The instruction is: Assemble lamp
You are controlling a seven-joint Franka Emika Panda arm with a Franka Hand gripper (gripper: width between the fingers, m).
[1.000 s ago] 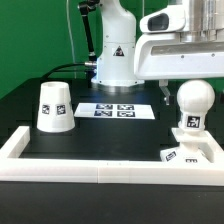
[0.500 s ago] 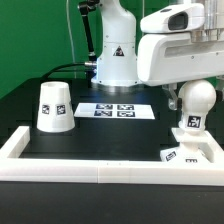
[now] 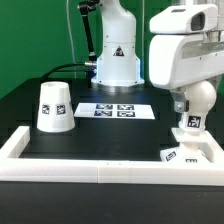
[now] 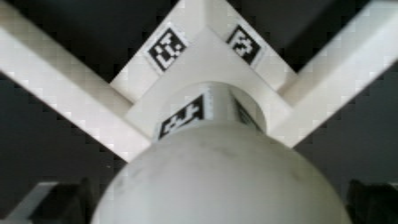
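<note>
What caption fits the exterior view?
Panda arm over the bulb on the lamp base; shade stands apart.

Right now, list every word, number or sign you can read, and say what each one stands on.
No words or numbers can be read anywhere.
Triangle sticker, a warning-style sign whose inner symbol is too small to read: on the robot pedestal.
Black-and-white square tags, patterns only with no text: on the shade, bulb, base and marker board.

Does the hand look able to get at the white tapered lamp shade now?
Likely yes: the white tapered lamp shade stands alone on the black table, with nothing over it or beside it.
</note>
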